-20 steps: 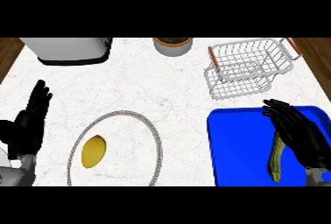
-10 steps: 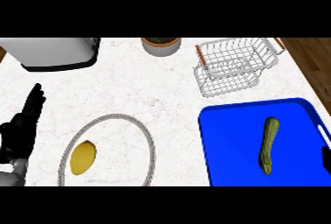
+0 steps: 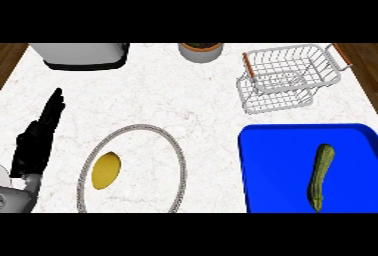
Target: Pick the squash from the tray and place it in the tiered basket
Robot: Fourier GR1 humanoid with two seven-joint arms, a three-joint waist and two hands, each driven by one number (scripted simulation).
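the right hand, over the tray a second ago, is now out of view, so nothing holds the squash [image 3: 320, 176] — it lies untouched on the blue tray [image 3: 273, 170], well apart from the tiered basket [image 3: 289, 77] beyond it on the counter [image 3: 184, 95]. the left hand [image 3: 38, 137] rests with fingers straight at the left edge — the pick has yet to begin.
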